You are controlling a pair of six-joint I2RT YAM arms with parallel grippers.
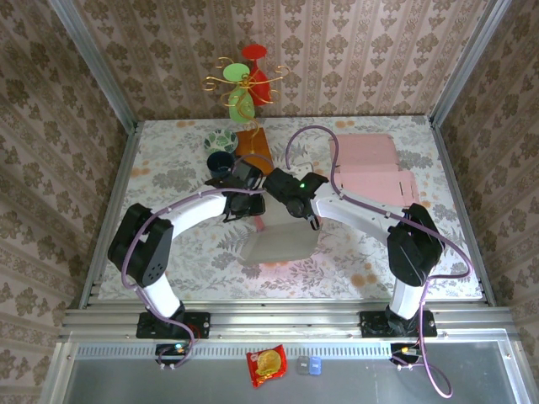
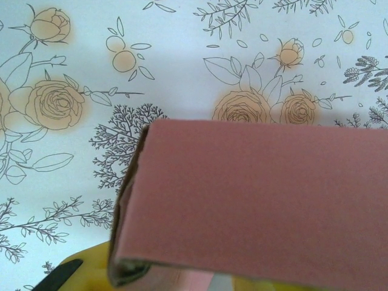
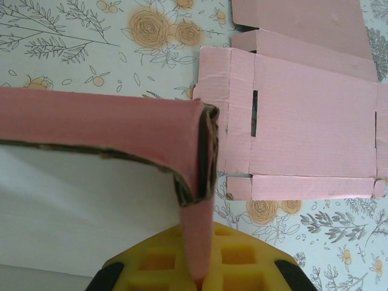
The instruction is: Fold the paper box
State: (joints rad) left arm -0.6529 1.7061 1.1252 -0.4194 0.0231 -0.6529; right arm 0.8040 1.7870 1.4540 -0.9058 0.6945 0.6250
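a: where's the paper box (image 1: 282,246) right now?
b: mid-table, a touch toward 6 o'clock from centre. it's half raised, and both arms meet over its 12 o'clock edge.
a: and the right gripper (image 3: 195,274)?
b: clenched on a pink flap that runs down between its yellow foam pads (image 3: 242,262). my guess is it pinches there to stand that wall up at the corner, where the layers double over.
a: left gripper (image 1: 242,202)?
b: it's at the box's 11 o'clock corner, but a pink panel covers most of its camera. i can't tell whether it's clamped or loose. it's probably bracing the neighbouring wall.
a: material?
b: thin card, matte pink outside, grey-brown and ragged at the cut edges, sharply creased.
a: anything else?
b: flat pink sheets (image 3: 303,127), slotted and scored, lie at 2 o'clock from the box on the floral tablecloth (image 2: 182,73).
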